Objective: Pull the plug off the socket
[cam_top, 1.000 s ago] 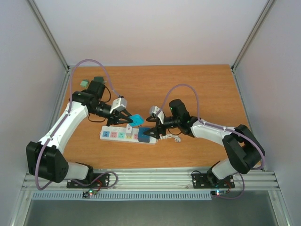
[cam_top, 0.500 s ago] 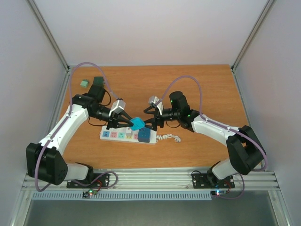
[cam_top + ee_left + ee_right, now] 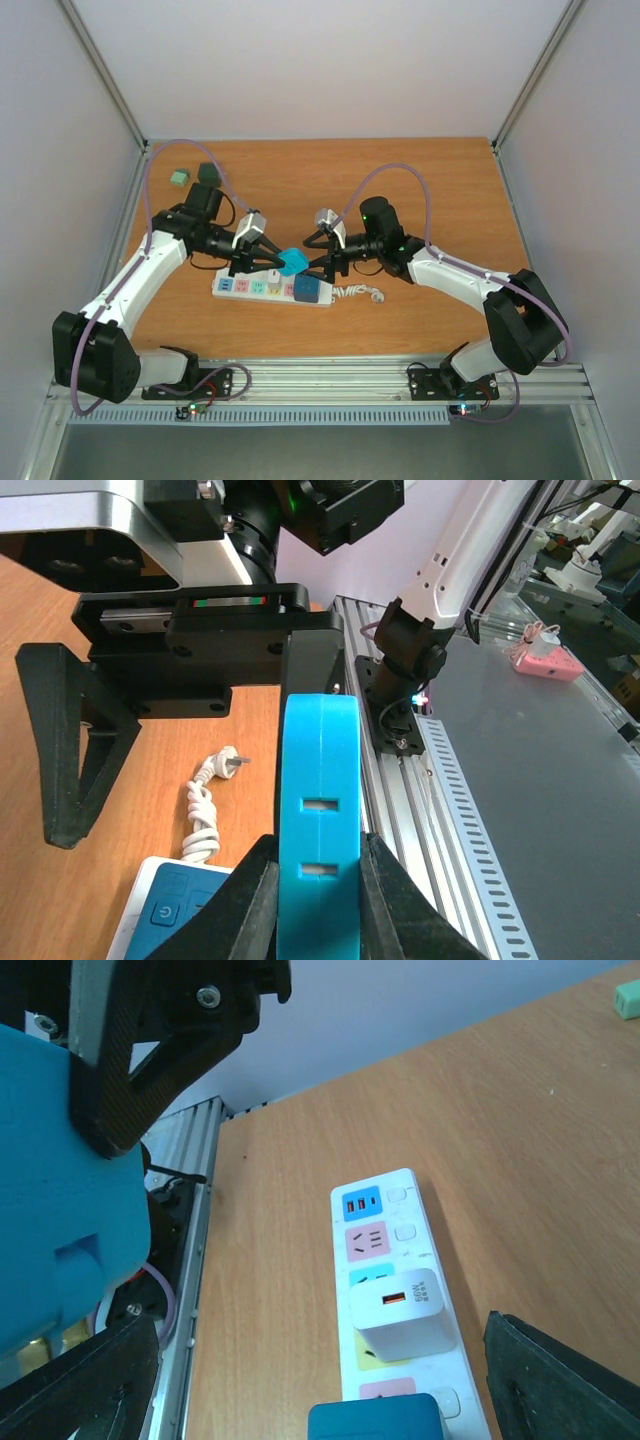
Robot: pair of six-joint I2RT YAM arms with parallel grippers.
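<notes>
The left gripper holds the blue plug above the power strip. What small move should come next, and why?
Probably the right gripper should ease onto the blue plug to take it. The left gripper holds it clear of the power strip, and the right one waits open beside it.

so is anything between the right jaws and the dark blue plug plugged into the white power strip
Nothing visible: the dark blue plug lies unobstructed ahead of the open right jaws. The light blue plug, held up by the left jaws, hangs close beside that path.
</notes>
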